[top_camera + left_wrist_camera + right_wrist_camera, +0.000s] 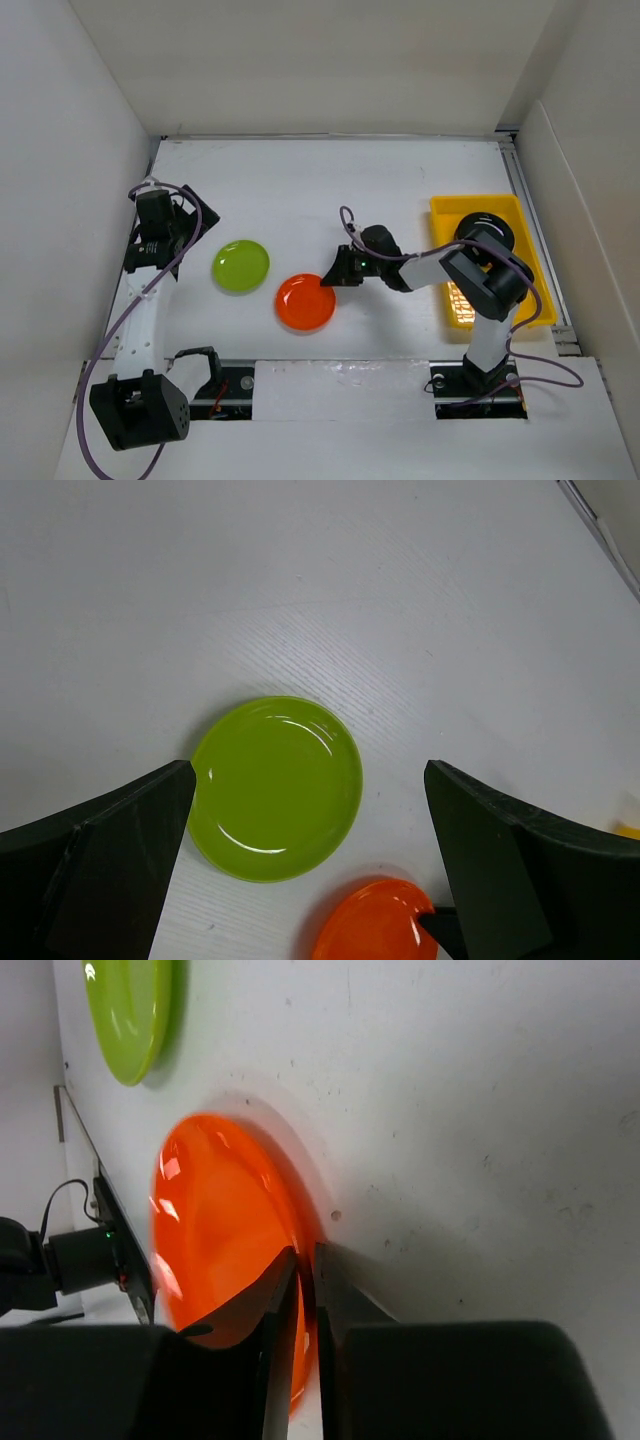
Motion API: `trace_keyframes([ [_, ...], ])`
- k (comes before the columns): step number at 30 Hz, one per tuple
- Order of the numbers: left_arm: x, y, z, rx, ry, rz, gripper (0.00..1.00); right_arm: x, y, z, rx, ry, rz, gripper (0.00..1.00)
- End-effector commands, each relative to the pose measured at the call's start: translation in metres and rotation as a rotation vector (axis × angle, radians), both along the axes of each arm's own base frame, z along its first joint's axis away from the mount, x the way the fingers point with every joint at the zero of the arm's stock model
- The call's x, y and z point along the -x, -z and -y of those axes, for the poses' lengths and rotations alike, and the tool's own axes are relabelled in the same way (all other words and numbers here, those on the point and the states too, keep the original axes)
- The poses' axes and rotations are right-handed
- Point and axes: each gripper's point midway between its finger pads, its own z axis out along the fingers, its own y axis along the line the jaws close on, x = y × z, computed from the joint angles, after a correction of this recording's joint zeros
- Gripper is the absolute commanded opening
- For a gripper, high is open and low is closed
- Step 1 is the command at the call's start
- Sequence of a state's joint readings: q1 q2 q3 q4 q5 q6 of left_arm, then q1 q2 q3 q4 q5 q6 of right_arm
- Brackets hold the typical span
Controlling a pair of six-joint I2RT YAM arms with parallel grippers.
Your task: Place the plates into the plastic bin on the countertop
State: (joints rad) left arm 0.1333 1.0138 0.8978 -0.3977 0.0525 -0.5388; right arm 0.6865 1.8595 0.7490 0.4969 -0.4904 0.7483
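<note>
The right gripper [305, 1260] was clamped on the 2 o'clock rim of the orange plate [305, 303], which lay on the white countertop [300, 180]. The lime green plate [241, 266] sat near it at 10 o'clock, apart. The left gripper [308, 770] hung beside the green plate, fingers spread wide and holding nothing. The yellow plastic bin [500, 205] stood at the countertop's 3 o'clock edge, partly hidden by the right arm.

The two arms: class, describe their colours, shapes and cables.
Both the left arm and right arm have white tube-like links joined by chunky black joints. Thin purplish cables loop along each. Their fingers are flat, black and wedge-shaped. A small green light glows near the right wrist.
</note>
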Motion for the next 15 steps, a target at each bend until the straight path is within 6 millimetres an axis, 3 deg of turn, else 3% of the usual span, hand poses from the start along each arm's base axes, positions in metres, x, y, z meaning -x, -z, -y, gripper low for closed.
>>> trace_keyframes([
  [1, 0.000, -0.003, 0.001, -0.004, 0.017, 0.017, 1.00, 0.022, 0.041, 0.016, 0.130, -0.012, -0.066, 0.14],
  [4, 0.000, -0.003, 0.001, -0.004, 0.017, 0.017, 1.00, 0.020, 0.041, 0.016, 0.135, 0.005, -0.069, 0.00],
  [6, 0.000, -0.003, 0.001, -0.004, 0.017, 0.017, 1.00, 0.009, 0.028, 0.019, 0.124, 0.043, -0.045, 0.00],
  [7, 0.000, -0.003, 0.003, 0.002, 0.024, 0.017, 1.00, 0.001, 0.026, 0.030, 0.144, 0.084, -0.051, 0.00],
  [9, 0.000, -0.003, 0.003, 0.002, 0.024, 0.017, 1.00, -0.021, -0.007, 0.042, 0.116, 0.193, -0.010, 0.00],
  [10, -0.001, -0.005, 0.002, 0.000, 0.024, 0.026, 1.00, -0.043, -0.017, 0.063, 0.133, 0.298, 0.011, 0.00],
  [11, -0.001, -0.005, 0.002, 0.000, 0.024, 0.026, 1.00, -0.055, -0.048, 0.077, 0.097, 0.381, 0.054, 0.00],
  [12, -0.001, -0.005, 0.002, 0.000, 0.024, 0.026, 1.00, -0.064, -0.057, 0.095, 0.107, 0.457, 0.070, 0.00],
  [13, 0.000, -0.008, 0.003, -0.001, 0.024, 0.038, 1.00, -0.081, -0.068, 0.120, 0.132, 0.569, 0.114, 0.00],
  [14, 0.000, -0.011, 0.003, -0.003, 0.024, 0.048, 1.00, -0.091, -0.070, 0.158, 0.162, 0.688, 0.099, 0.00],
  [15, 0.000, -0.011, 0.003, -0.003, 0.024, 0.048, 1.00, -0.097, -0.090, 0.182, 0.142, 0.762, 0.138, 0.00],
])
